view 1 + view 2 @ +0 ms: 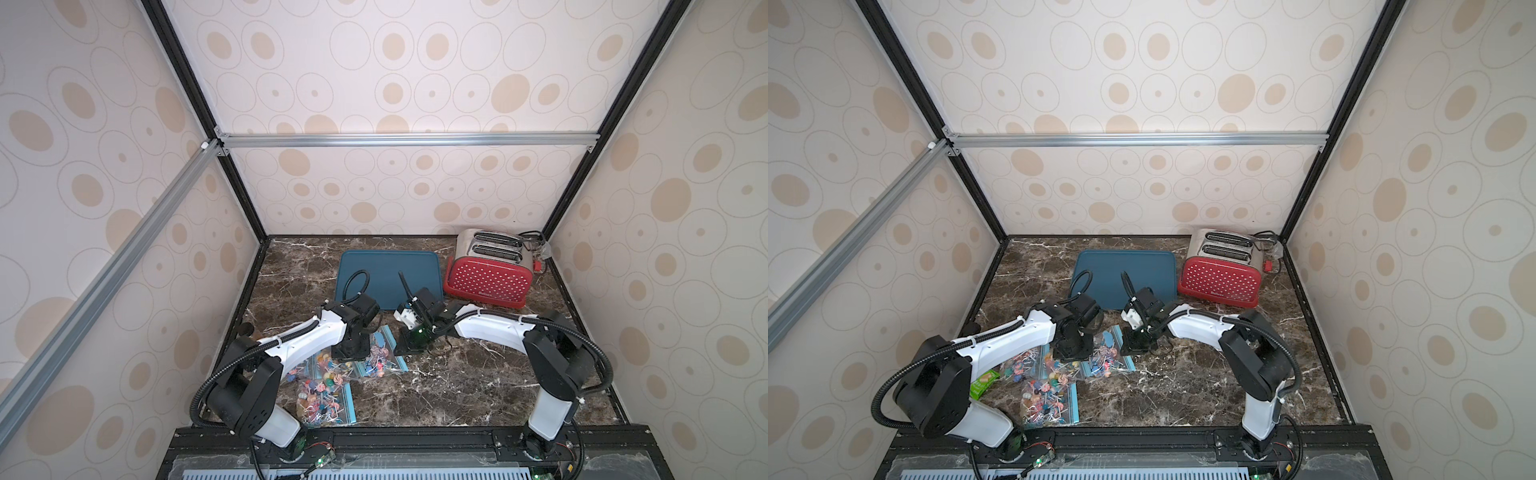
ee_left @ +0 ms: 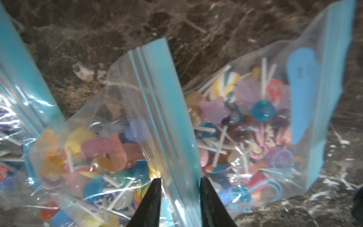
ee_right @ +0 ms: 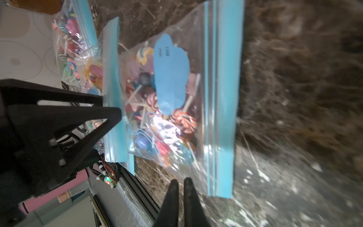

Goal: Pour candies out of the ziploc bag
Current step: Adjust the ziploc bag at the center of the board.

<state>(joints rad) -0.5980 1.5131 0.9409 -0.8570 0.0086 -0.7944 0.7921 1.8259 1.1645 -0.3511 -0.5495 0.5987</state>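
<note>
Ziploc bag (image 2: 121, 110), between left tool (image 2: 180, 178) tips

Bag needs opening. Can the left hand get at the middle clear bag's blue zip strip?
Probably yes: the left hand, fingers apart, straddles the blue zip strip of the middle clear plastic bag, nothing covering it.

Left gripper (image 2: 180, 181): only the tips showed, rest cut off by the frame edge. In both top views it was hidden under left arm (image 1: 299, 336), which also covered part of middle bag (image 1: 332, 370). Green packet (image 1: 984, 382) was half behind that arm, print too small. Tabletop (image 3: 294, 98) was blur-smeared in right wrist view. Right gripper (image 3: 180, 181) tips: whether they pinched labelled bag (image 3: 200, 98) film, couldn't tell.
</note>
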